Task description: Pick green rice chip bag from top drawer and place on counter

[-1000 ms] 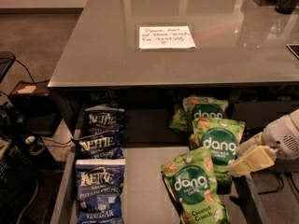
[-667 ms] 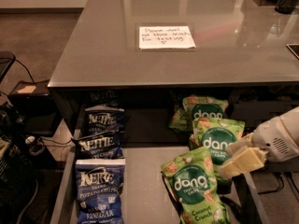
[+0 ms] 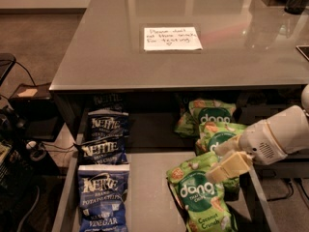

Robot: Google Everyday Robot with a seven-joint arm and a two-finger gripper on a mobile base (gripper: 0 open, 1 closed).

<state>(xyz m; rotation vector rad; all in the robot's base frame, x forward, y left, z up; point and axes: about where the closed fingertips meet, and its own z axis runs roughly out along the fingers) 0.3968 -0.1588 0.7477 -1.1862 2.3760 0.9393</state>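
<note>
The wide, shallow top drawer (image 3: 149, 192) with its pale grey floor stands open under the glossy grey slab counter (image 3: 145, 57). Several light green pouches lie along the drawer's right side, and the frontmost green rice chip bag (image 3: 200, 197) lies flat on the drawer floor, logo up. The cream-coloured gripper (image 3: 227, 167) reaches in over the drawer's right wall to that bag's upper right corner, perhaps touching it, its jaws part open. Dark blue Kettle chip bags (image 3: 104, 197) line the drawer's left side.

Green rice chip bag (image 3: 200, 198) flat in top drawer (image 3: 149, 192), below counter (image 3: 106, 57); claw (image 3: 228, 167) over its upper corner.
</note>
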